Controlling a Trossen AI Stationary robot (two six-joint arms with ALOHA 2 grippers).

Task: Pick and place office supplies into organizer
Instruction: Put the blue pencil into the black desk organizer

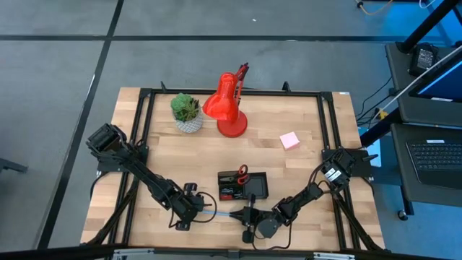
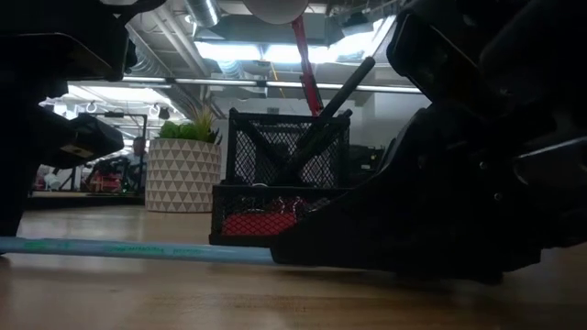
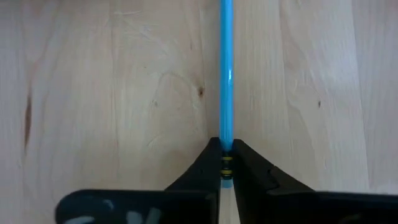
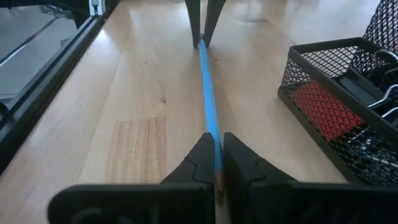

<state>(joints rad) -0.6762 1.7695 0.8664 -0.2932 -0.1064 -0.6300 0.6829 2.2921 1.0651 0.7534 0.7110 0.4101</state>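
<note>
We are seeing both end effectors closed on the same thin blue pen [image 1: 226,214], one at each end. The left end effector [image 3: 225,163] is pinching the pen between its two dark fingers, the blue shaft running straight out ahead of it, flat along the worktop [image 1: 303,119]. The right end effector [image 4: 218,163] is clamping the opposite end, and in its wrist view the pen is leading away to the left arm's fingertips [image 4: 202,25] at the far end. From above, the left arm is reaching in from the worktop's left edge and folding low toward the near edge; the right arm is coming in from the right edge, also bent low, so the two are meeting end to end along the pen. The pen is held slightly above the wood just in front of the organizer [image 1: 242,185], apart from it. The organizer is holding red-handled scissors [image 1: 242,171] and black clips [image 4: 379,65]. A pink sticky-note pad [image 1: 289,140] is sitting farther back on the worktop.
</note>
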